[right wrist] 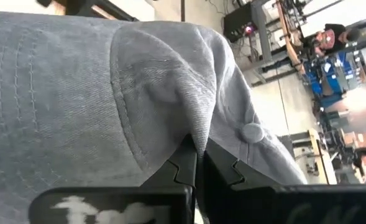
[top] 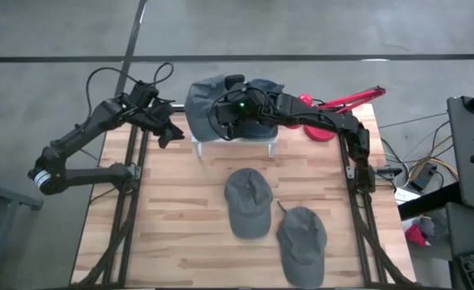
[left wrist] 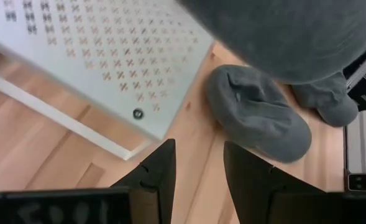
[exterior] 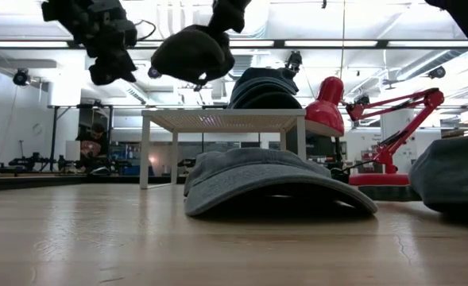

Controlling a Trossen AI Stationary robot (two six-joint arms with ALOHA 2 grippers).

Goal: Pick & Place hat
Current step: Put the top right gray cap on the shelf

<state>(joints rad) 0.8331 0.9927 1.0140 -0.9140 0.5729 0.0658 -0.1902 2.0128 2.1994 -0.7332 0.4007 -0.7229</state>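
Observation:
My right gripper (top: 230, 109) is over the left part of the white stand (exterior: 222, 119) and is shut on a grey cap (exterior: 194, 52), which shows as a crumpled mass in the high view (top: 204, 98). A stack of dark caps (exterior: 265, 87) rests on the stand's top. Two more grey caps lie crown up on the table, one mid-table (top: 247, 201), one nearer the front (top: 302, 240). My left gripper (left wrist: 198, 165) hovers open, holding nothing, off the stand's left end (top: 166, 129). My right gripper pinches a raised fold of the cap's crown cloth (right wrist: 192, 127) between its two fingers, close to the top button (right wrist: 253, 132). It comes from above, slanting in from the table's right. The cap hangs below the fingers, lifted clear of the stand's top.
A red desk lamp (top: 325, 113) stands at the table's far right, to the right of the stand. The perforated top of the stand (left wrist: 108, 56) lies beside my left gripper. Bare wood shows along the table's left side (top: 172, 225). People and benches are in the room beyond.

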